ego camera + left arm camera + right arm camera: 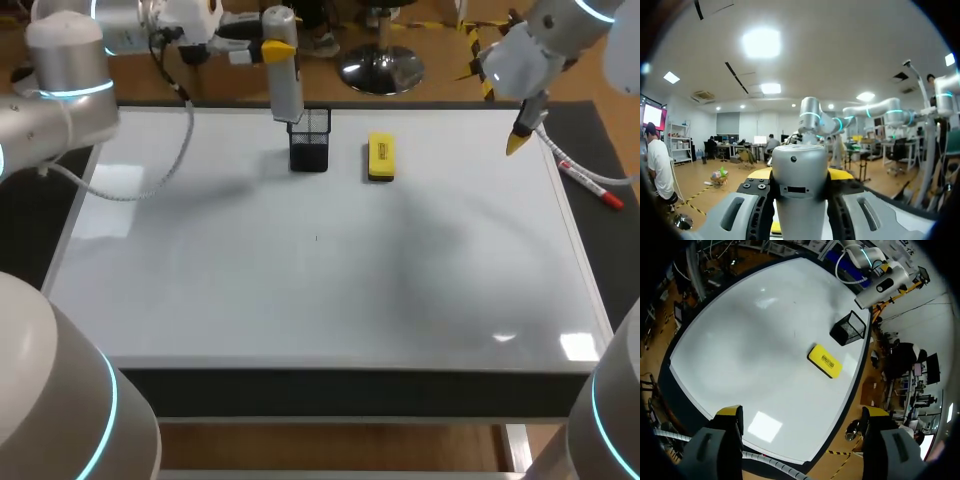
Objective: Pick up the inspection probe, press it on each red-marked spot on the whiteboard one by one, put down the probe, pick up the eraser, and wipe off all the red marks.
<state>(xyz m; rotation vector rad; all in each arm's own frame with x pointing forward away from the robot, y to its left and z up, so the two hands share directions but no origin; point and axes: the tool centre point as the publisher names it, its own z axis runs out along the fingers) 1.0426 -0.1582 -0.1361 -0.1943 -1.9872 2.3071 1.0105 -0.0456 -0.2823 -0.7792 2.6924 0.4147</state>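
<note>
Silver cylindrical inspection probe [286, 85] hangs upright over the black mesh cup [311, 142] on the whiteboard desk [300, 290], clamped in the left tool [276, 48]. The right tool [801, 416], fingers apart, hovers beyond the yellow block eraser [381, 158].

The whiteboard [300, 290] has a smooth, high-gloss face that mirrors the ceiling lights as bright patches. Its edge trim looks like pale satin metal. The table surround [600, 135] is dark and matt. The inspection probe [286, 85] is a smooth cylinder with a silver-grey satin finish; metal or coated plastic cannot be told. The pen holder [310, 140] is matt black wire mesh. The eraser [381, 158] has a smooth yellow shell that looks like plastic. The marker [590, 183] has a glossy white plastic barrel. The left arm [65, 90] housing is smooth, semi-gloss and pale grey. On the left gripper [801, 180], the fingers [735, 215] are matt grey moulded plastic.
</note>
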